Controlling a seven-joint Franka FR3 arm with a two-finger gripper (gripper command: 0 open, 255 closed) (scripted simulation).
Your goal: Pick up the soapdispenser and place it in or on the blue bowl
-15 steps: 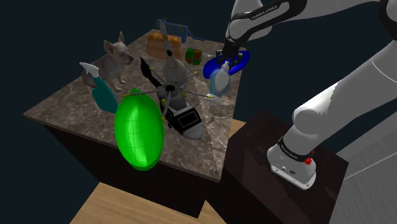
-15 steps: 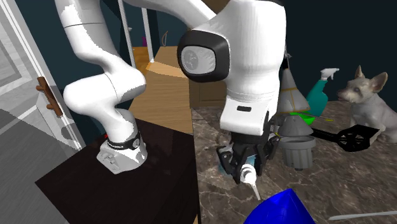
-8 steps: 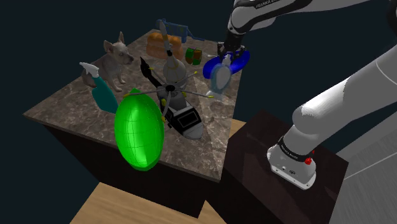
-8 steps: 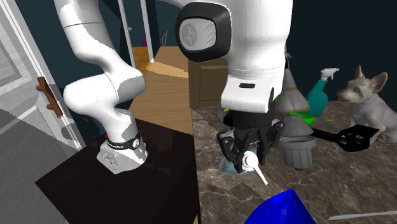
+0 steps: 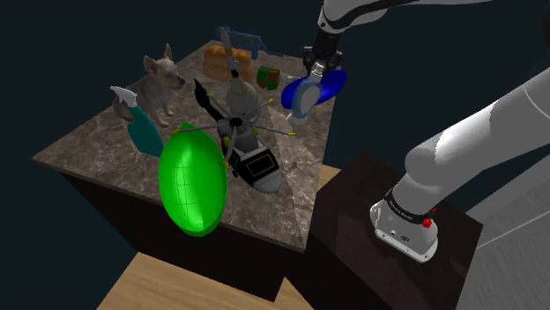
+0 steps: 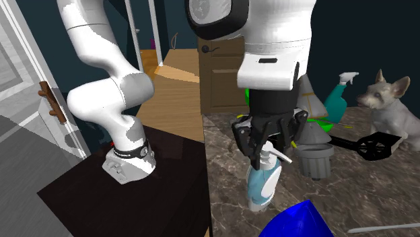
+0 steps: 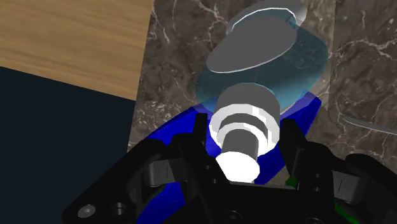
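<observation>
The soap dispenser (image 5: 301, 99) is a pale blue see-through bottle with a white pump. It hangs in the air, clasped at the pump neck by my black gripper (image 5: 315, 70). In the shoulder view it hangs in front of the blue bowl (image 5: 330, 84), at the counter's far right corner. From the second exterior view the bottle (image 6: 262, 183) dangles below the gripper (image 6: 269, 147), above the marble and beside the bowl's rim (image 6: 296, 221). Along the hand, the pump (image 7: 244, 126) sits between the fingers (image 7: 298, 143), with the bowl (image 7: 170, 135) underneath.
On the marble counter (image 5: 92, 145) stand a dog figurine (image 5: 159, 84), a teal spray bottle (image 5: 139, 125), a big green oval thing (image 5: 192, 183), a grey cone-topped object (image 5: 238, 92) and orange items (image 5: 220, 62) at the back. The dark stand (image 5: 388, 220) adjoins the counter's right edge.
The gripper has risen with the soap dispenser, lifting it off the marble and toward the blue bowl. The bottle now hangs freely below the fingers.
</observation>
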